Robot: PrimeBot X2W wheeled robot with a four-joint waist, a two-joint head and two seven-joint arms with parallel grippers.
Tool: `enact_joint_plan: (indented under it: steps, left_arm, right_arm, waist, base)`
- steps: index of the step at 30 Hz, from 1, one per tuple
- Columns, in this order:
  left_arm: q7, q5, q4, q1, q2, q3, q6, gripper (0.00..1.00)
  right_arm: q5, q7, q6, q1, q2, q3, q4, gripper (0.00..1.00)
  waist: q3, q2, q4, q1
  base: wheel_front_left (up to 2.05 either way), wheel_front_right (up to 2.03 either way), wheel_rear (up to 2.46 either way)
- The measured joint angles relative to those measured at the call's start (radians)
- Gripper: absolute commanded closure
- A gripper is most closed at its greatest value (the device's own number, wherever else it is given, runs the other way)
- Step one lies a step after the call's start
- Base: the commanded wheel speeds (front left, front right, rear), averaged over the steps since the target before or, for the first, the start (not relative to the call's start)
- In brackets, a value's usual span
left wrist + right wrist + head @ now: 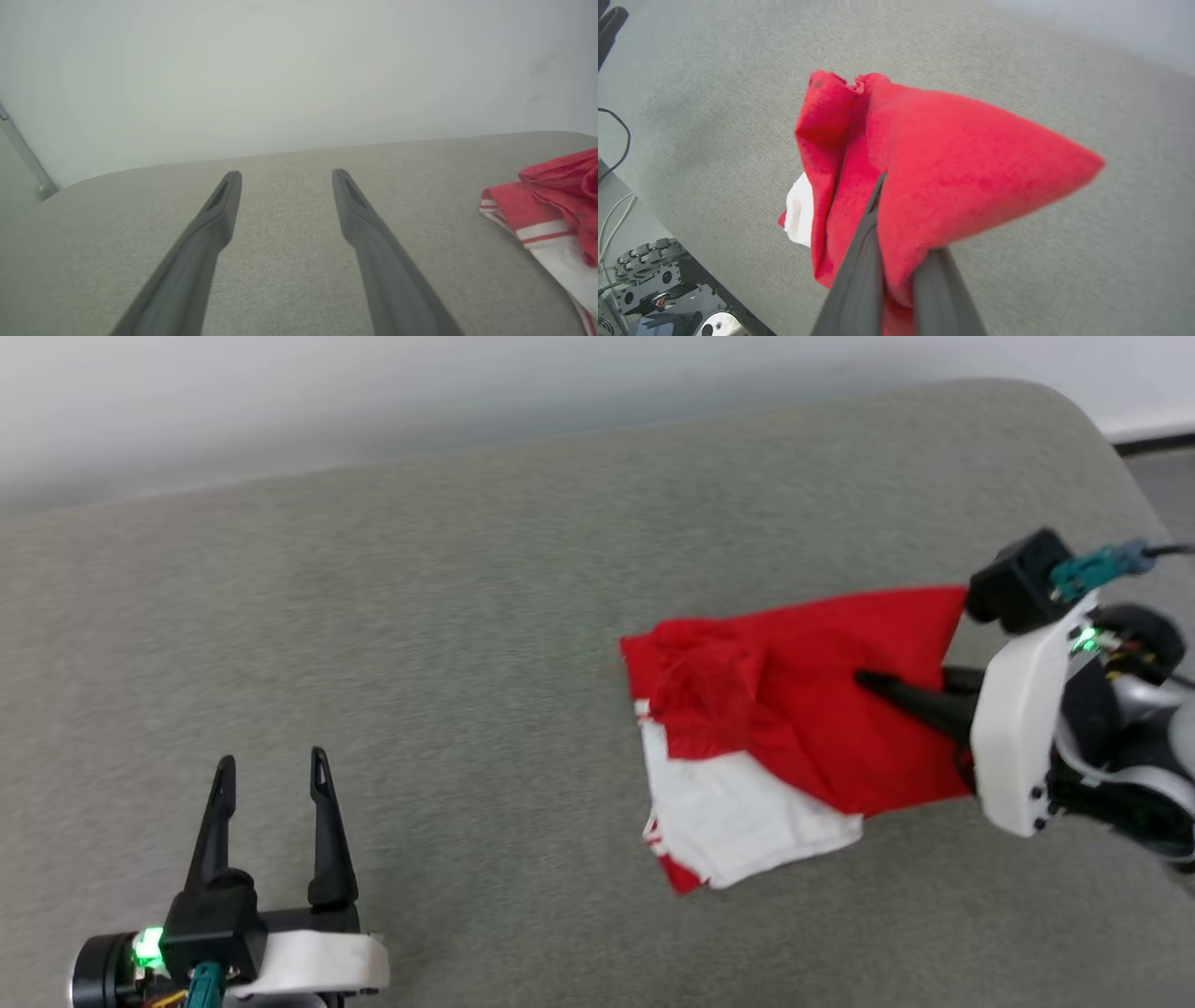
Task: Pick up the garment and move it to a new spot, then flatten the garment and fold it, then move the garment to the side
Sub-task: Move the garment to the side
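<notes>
A pale, plain wall [299,70] stands behind a wide cushioned surface [373,644] covered in grey-green woven fabric, its far corners rounded. At the wall's foot on the right a dark skirting strip [1153,443] runs above a patch of grey floor [1172,490], and in the left wrist view a grey pipe [25,161] slants down the wall at the left edge. The light is soft and even.

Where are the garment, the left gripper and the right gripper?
garment [803,644], head view, red upper panel.
left gripper [272,758], head view, gap between its open fingertips.
right gripper [864,679], head view, fingertips shut on the garment.
</notes>
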Motion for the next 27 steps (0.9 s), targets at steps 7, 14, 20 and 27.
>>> enact_joint_plan:
  steps: [7, 14, 20, 27]
  left_arm:
    - [0.000, 0.016, -0.021, -0.056, 0.028, 0.011, -0.009, 0.00]
    - [0.000, 0.032, -0.042, -0.122, 0.074, 0.004, -0.024, 0.00]
    - [0.000, 0.033, -0.064, -0.175, 0.113, 0.001, -0.026, 0.00]
    - [-0.002, 0.031, -0.100, -0.203, 0.132, 0.001, -0.018, 0.00]
  right_arm:
    - [-0.095, -0.020, 0.000, -0.086, -0.104, -0.011, 0.017, 1.00]
    - [-0.226, -0.098, 0.000, -0.165, -0.181, -0.038, 0.220, 1.00]
    - [-0.321, -0.161, 0.000, -0.249, -0.196, -0.054, 0.421, 1.00]
    - [-0.358, -0.237, 0.000, -0.321, -0.157, -0.127, 0.630, 1.00]
  waist:
    - [0.085, 0.0000, -0.114, 0.0001]
    - [0.217, 0.0000, -0.164, 0.0001]
    - [0.328, 0.0000, -0.173, 0.0002]
    - [0.422, 0.0000, -0.172, 0.0001]
  base:
    - [0.00, 0.00, 0.00]
    - [0.00, 0.00, 0.00]
    - [0.00, 0.00, 0.00]
    - [0.00, 0.00, 0.00]
